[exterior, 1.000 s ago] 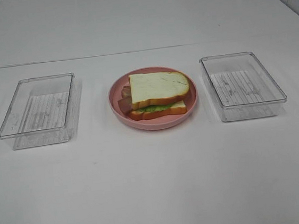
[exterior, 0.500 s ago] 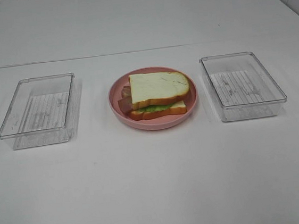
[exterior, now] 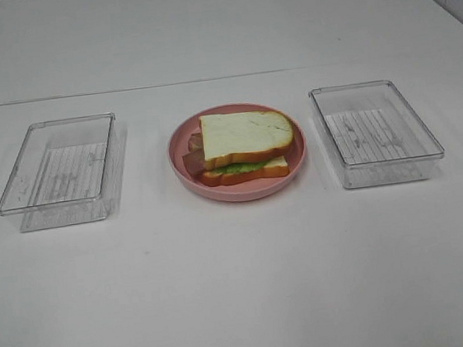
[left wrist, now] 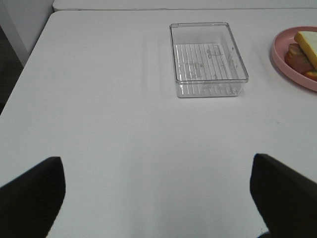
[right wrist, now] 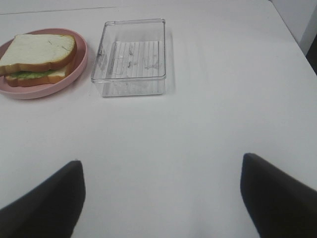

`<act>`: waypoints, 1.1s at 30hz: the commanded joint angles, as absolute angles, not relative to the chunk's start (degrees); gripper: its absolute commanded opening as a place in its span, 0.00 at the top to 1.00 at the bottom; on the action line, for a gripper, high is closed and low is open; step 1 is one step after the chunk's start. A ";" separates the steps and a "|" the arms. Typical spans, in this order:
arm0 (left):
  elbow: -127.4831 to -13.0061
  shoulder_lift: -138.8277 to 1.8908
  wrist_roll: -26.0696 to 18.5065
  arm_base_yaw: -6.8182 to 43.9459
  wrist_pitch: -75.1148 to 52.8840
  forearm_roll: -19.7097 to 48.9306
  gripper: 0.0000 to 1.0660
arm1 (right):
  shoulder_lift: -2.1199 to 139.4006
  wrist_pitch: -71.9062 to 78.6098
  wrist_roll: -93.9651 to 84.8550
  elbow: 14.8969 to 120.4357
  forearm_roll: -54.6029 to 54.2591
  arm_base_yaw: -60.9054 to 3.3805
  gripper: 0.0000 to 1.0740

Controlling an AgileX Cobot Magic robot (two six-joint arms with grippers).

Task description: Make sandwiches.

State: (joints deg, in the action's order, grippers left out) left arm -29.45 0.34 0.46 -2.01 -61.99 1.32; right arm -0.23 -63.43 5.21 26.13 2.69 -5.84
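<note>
A stacked sandwich (exterior: pixel 243 146) lies on the pink round plate (exterior: pixel 178 152) at the table's middle: white bread on top, green lettuce and brown-red bacon under it, bread below. Part of it shows in the left wrist view (left wrist: pixel 303 54), and the right wrist view takes in only part of it too. No arm appears in the exterior high view. My left gripper (left wrist: pixel 158 193) is open over bare table, well short of the left tray. My right gripper (right wrist: pixel 161 193) also stands open with nothing between its fingers, back from the right tray.
A clear plastic tray (exterior: pixel 59 171) stands empty left of the plate, and a second clear tray (exterior: pixel 374 131) stands empty right of it. The left tray (left wrist: pixel 208 59) and right tray (right wrist: pixel 131 57) appear in the wrist views. The table's left edge (left wrist: pixel 22 64) drops off nearby.
</note>
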 commanded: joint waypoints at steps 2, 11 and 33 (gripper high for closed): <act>-29.45 1.38 0.46 -2.23 -61.65 1.78 0.10 | -2.12 -63.03 4.81 25.95 2.46 -4.30 0.26; -29.45 1.38 0.46 -2.23 -61.65 1.78 0.10 | -2.23 -63.03 4.81 25.95 2.58 -2.69 0.26; -29.45 1.03 0.46 -2.23 -61.65 1.72 0.10 | -2.06 -63.03 4.81 25.95 2.46 -3.04 0.26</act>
